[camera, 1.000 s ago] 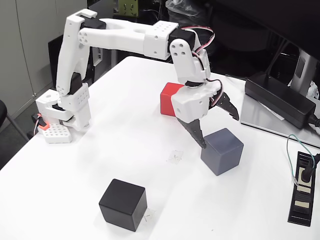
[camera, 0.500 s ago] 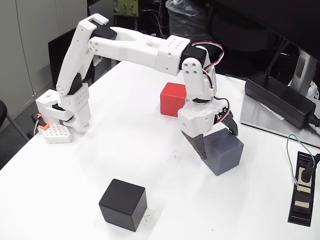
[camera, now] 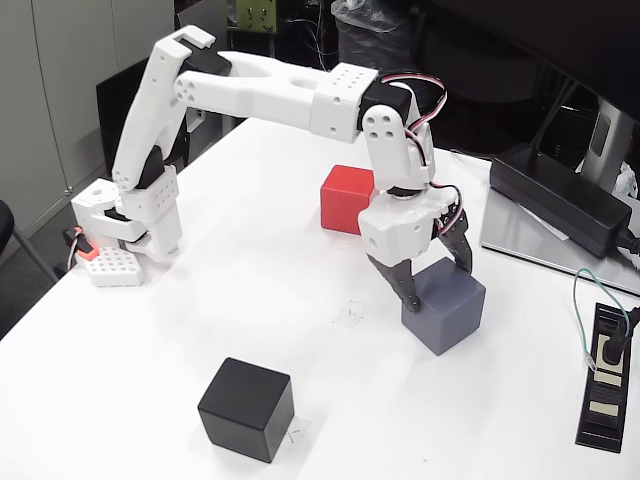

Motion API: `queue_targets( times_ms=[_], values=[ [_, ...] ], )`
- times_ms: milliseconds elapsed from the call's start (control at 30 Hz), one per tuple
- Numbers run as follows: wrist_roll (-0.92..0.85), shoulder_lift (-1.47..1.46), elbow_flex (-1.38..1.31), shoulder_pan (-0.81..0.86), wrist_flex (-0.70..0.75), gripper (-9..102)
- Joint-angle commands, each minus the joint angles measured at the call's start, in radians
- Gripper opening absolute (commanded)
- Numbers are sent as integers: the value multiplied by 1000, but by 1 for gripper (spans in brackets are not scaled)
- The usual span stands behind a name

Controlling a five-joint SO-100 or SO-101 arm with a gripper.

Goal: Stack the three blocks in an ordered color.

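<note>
Fixed view:
- Two-finger black-tipped gripper (camera: 435,273) lowered over slate blue-grey matte cube (camera: 444,305); jaws straddle cube's top edges, one dark finger (camera: 406,288) against near-left face, other at far edge. Clenched, not merely bracketing.
- Straddle placement judged as grasp: cube centred between jaws for lift.
- Blue-grey cube on white tabletop (camera: 250,300), right of centre.
- Bright red cube (camera: 346,198) behind arm, near. Black cube (camera: 246,408) front, well apart.
- All three unstacked; stacking not begun.
</note>
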Motion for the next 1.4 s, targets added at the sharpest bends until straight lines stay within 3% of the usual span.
queue_targets(
  times_ms=[0, 700, 1167, 1367],
  values=[
    [5, 6, -14, -2, 8, 7],
    [2, 158, -311, -8, 405, 6],
    [100, 333, -324, -224, 408, 6],
    [117, 465, -140, -328, 408, 6]
  ],
)
